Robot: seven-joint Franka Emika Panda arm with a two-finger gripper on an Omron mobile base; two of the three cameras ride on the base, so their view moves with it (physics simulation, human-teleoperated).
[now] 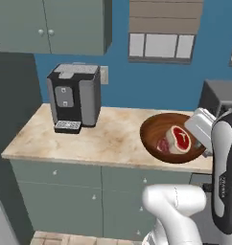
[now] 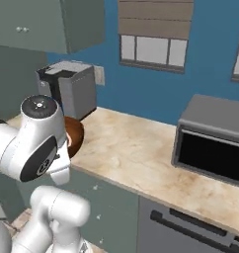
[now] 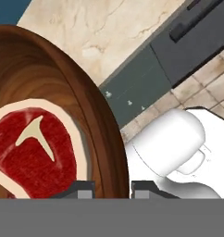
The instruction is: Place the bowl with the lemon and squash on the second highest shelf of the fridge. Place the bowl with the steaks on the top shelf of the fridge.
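Hand view is showing the gripper (image 3: 112, 189) clamping the rim of the wooden bowl (image 3: 93, 115), one finger tip inside the wall and one outside, with a red steak (image 3: 33, 152) lying in the bowl just beside the inner finger. From the left base camera, the bowl (image 1: 158, 131) is sitting at or just above the front right part of the counter (image 1: 89, 139), its near edge reaching past the counter's front lip; whether it is resting or lifted clear I cannot tell. Two steaks (image 1: 178, 139) are lying in it. A coffee machine (image 1: 74, 95) is standing well apart to the left, and a microwave (image 2: 215, 143) is standing on the counter to the right.

This looks like the carrying stage for the steak bowl, bound for the fridge's top shelf. Since the grip is on one side of the rim only, the bowl is likely pulling down on its far side, so keeping the hand level and turning slowly matters, or the meat could slide out. Raising the bowl fully clear of the counter edge before the base drives would avoid a snag. The fridge is not showing yet.
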